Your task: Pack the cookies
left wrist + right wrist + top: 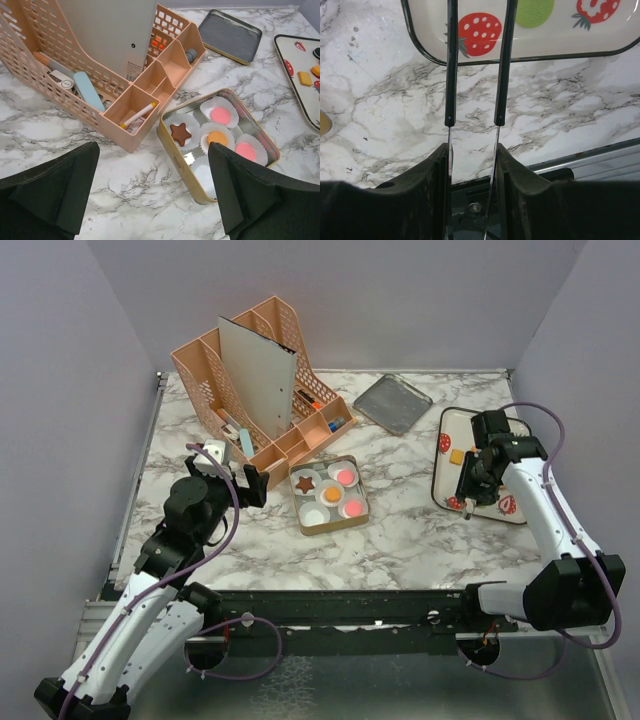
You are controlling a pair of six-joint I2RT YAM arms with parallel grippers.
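my right gripper (472, 155) is clamped on a pair of tongs (451, 75). its fingers (437, 170) press the thin metal blades together partway. the black arms run side by side with a narrow gap between them. they reach out over the near rim of the strawberry tray (435, 30), above one red print. the tips run past the top of my wrist view, so i cannot tell whether anything sits between them. from above, this gripper (468, 485) hangs over the near half of that tray (437, 480).

my left gripper (152, 170) stands wide apart and holds nothing. it hovers above the marble table (420, 530), just short of the gold tin (170, 150). from above, it (240, 480) sits left of the tin (297, 502), in front of the peach organizer (220, 370).

the cookies are split between two places. in the tin, each in a white paper cup (205, 175), lie:
- a brown star (180, 132)
- a pink round (220, 116)
- an orange round (216, 137)
- a second pink round (245, 151)

one cup near my left gripper looks empty. on the tray, an orange square (456, 456) lies just beyond my right gripper, toward the far end. a small grey metal tray (392, 403) lies bare behind the tin, beside the organizer.
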